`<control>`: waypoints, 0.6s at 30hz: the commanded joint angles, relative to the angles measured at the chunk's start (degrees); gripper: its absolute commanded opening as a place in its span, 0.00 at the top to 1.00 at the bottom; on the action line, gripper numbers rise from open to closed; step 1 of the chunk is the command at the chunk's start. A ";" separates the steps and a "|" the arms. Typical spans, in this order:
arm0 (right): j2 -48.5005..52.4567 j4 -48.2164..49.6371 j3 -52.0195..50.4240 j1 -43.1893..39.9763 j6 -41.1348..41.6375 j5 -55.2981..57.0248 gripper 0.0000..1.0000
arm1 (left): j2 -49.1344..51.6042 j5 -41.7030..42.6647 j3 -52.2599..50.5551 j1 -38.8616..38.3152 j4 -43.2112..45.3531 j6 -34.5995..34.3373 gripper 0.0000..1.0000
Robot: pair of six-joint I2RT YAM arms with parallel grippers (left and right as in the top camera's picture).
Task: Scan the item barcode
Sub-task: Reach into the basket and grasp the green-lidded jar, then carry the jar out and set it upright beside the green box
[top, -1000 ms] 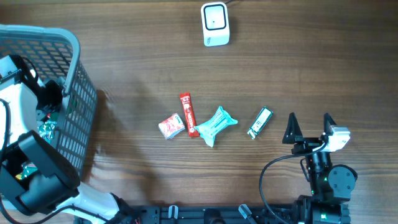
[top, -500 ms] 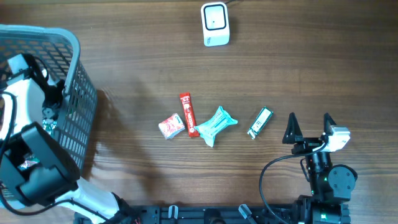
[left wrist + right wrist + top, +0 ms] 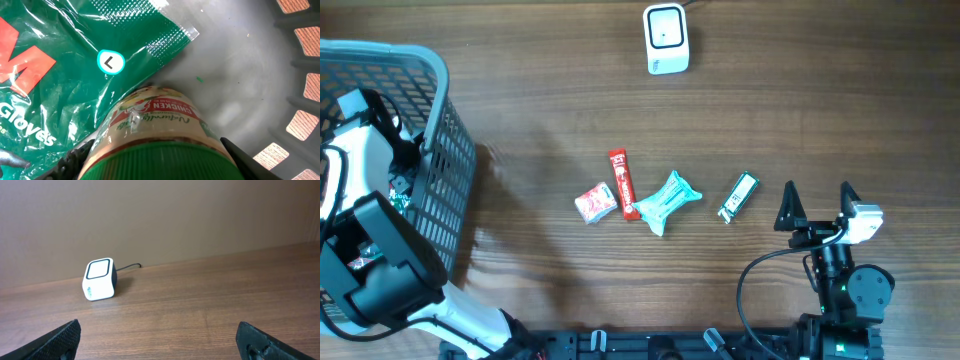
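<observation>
Two pincers are mine. My left pincer [image 3: 155, 157] is down inside the grey basket [image 3: 432, 75] at the left end of the tabletop [image 3: 540, 110]; its fingers stand on either side of a jar [image 3: 152, 117] with a green lid and a label reading CHICKEN, close against the lid; whether they press on it or only flank it I cannot tell. The lid end of the jar is nearest me; its body reaches away over a green packet of gloves [image 3: 55, 55] and the basket's bare grey floor; past that rises the slotted wall.

My right pincer [image 3: 160, 340] is at the near right of the tabletop, fingers spread wide apart and empty, facing across the wood.

Four small goods lie in a loose row mid-tabletop, between my two arms. A green bar [image 3: 738, 196] lies nearest the right pincer, apart from the rest; left of it is a teal pouch [image 3: 668, 201], then a red stick [image 3: 622, 183] whose near end meets the pouch, then a red-and-white packet [image 3: 595, 203] just beside the stick.

Farthest off, at the far edge, stands the white scanner [image 3: 100, 280], its cable trailing behind it, well apart from the jar and from everything else.
</observation>
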 commanded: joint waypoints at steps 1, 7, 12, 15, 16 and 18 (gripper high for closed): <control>-0.22 0.33 -0.04 0.24 -1.05 0.35 0.00 | -0.02 -0.52 2.34 -0.20 -1.22 0.70 0.39; -0.22 0.33 -0.04 0.24 -1.03 0.35 0.00 | -4.31 -0.52 14.56 -0.20 -10.73 0.72 0.40; -0.22 0.33 -0.04 0.24 -1.03 0.35 0.00 | -15.41 2.69 28.79 -0.57 -20.65 0.70 0.40; -0.22 0.33 -0.04 0.24 -1.01 0.35 0.00 | -21.42 5.79 29.05 -1.79 -20.61 0.68 0.40; -0.22 0.33 -0.04 0.24 -1.03 0.35 0.00 | -24.04 5.99 29.05 -2.71 -20.59 0.68 0.41; -0.22 0.33 -0.04 0.24 -1.01 0.35 0.00 | -28.28 5.99 29.05 -5.22 -20.65 0.44 0.41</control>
